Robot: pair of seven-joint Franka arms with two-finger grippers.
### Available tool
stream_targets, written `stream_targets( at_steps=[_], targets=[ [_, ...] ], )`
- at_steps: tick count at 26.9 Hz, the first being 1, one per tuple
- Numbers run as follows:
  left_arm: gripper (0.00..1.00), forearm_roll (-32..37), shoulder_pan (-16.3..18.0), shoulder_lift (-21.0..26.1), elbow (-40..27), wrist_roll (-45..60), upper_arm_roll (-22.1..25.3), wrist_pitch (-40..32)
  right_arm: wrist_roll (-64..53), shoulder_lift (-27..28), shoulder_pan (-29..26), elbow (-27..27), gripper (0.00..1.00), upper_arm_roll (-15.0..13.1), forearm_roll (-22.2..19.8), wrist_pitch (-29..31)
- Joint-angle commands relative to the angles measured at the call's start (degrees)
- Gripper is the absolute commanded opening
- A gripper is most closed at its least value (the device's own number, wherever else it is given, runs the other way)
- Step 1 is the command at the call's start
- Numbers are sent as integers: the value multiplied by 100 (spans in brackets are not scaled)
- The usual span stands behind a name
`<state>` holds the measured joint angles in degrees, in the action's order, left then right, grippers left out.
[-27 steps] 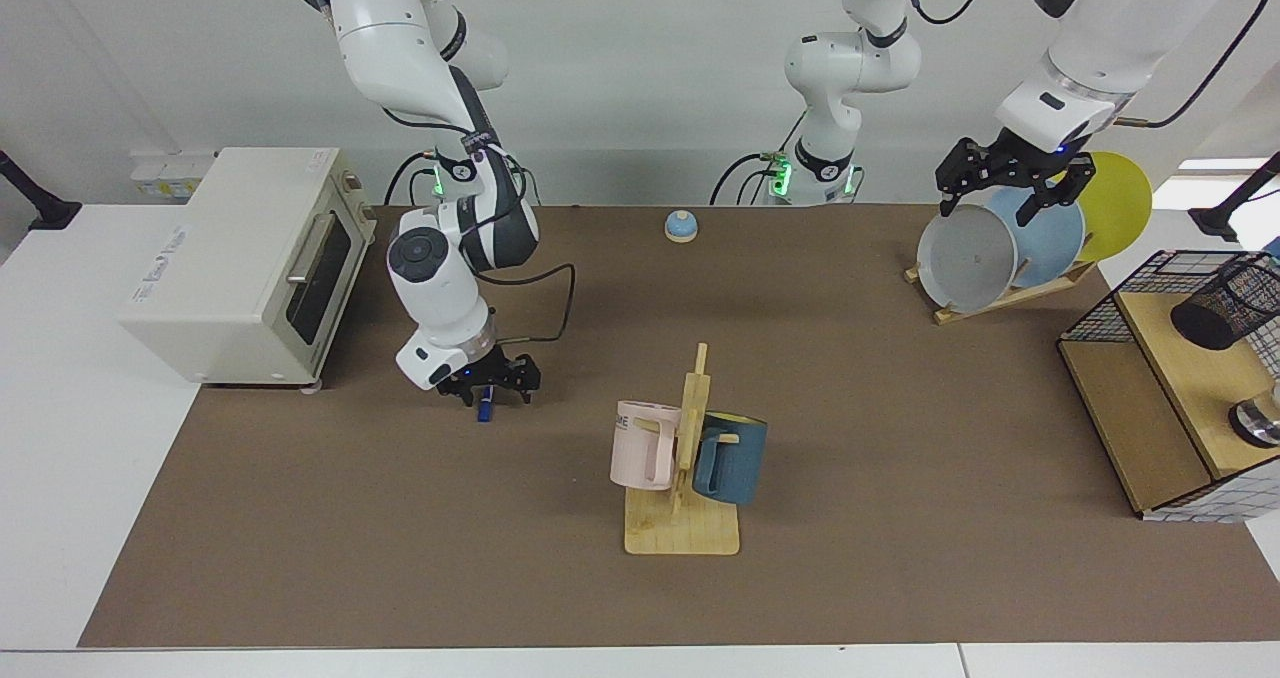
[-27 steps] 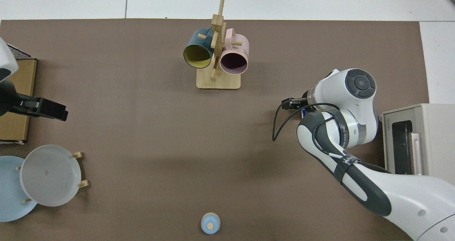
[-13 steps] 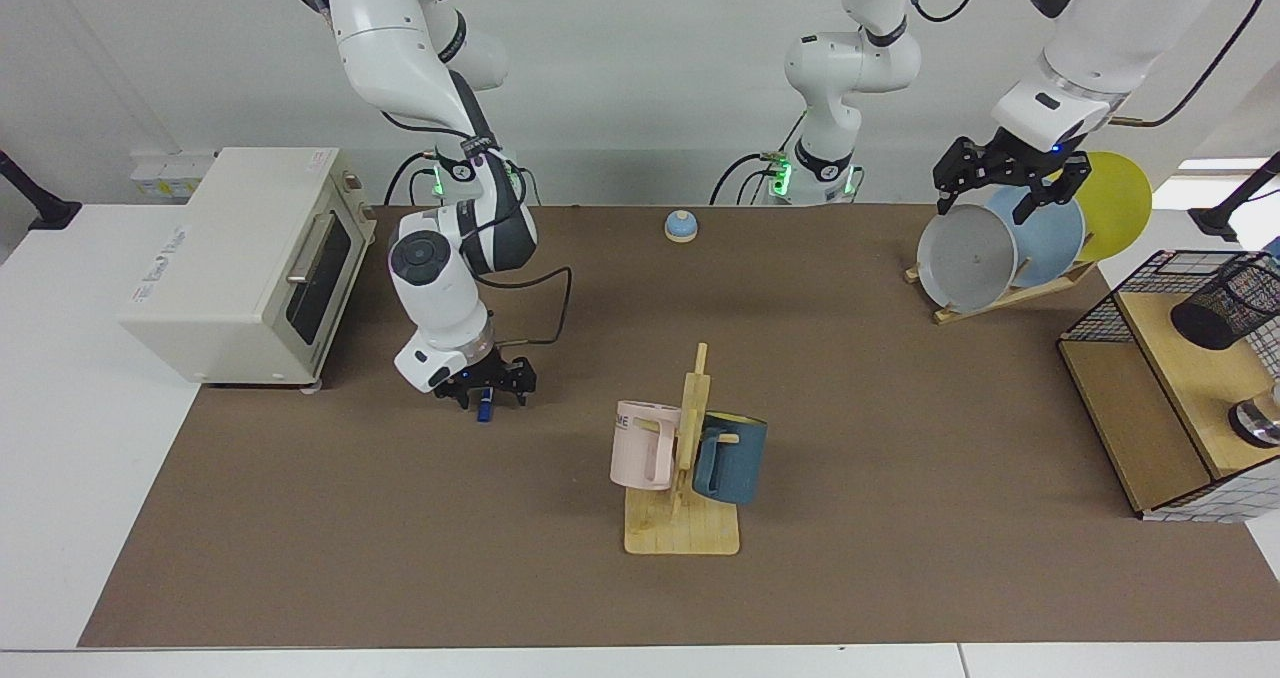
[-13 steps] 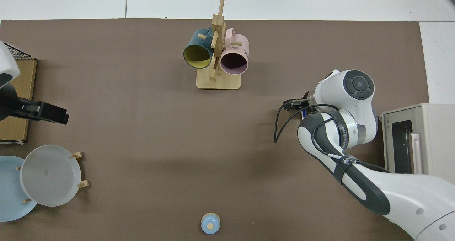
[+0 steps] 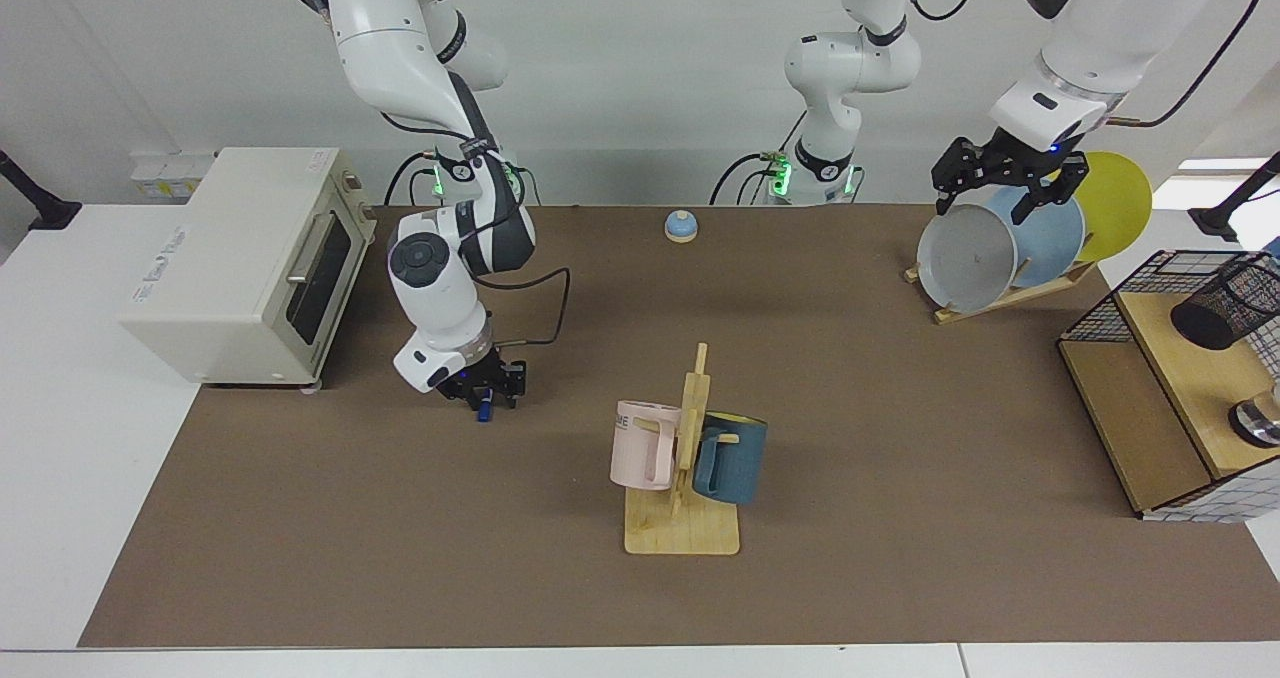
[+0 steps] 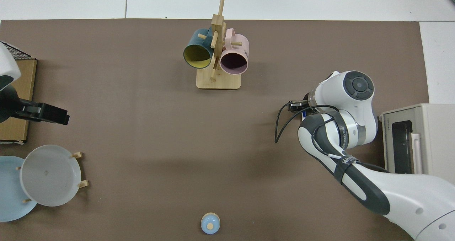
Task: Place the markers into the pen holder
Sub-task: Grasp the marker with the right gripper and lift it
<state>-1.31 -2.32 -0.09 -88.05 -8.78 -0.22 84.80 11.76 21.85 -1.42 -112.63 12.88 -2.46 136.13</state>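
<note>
Grasp step judged under way: slim blue-capped white marker [image 5: 483,410] is between the closing fingers of the right gripper [image 5: 482,386] low over the brown mat, lift and long carry needed toward the black wire-mesh pen holder [image 5: 1228,303] on the far wooden shelf, left gripper [image 5: 1008,171] waiting above the plates, fingers apart.

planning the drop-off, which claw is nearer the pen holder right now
Left. The left claw hangs open above the plate rack, on the pen holder's side of the table. The right claw is far across, beside the toaster oven, closing on the marker.
</note>
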Motion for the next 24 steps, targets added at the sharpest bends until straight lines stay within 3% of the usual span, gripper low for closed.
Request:
stream_targets(
  at_steps=[1, 9, 16, 24],
  targets=[
    [100, -62, 65, -175, -222, -37, -39, 160, -121, -23, -86, -66, 35, 48, -96, 28],
    [100, -62, 65, -175, -222, -37, -39, 151, -130, -23, -95, -57, 0, 48, -105, 19],
    [100, -62, 92, -166, -204, -28, -30, 160, -121, -49, -95, -4, 0, 48, -96, -51],
    [100, -62, 83, -158, -178, 60, -30, 160, -121, -716, -16, 232, 0, 57, -79, -893]
  ],
)
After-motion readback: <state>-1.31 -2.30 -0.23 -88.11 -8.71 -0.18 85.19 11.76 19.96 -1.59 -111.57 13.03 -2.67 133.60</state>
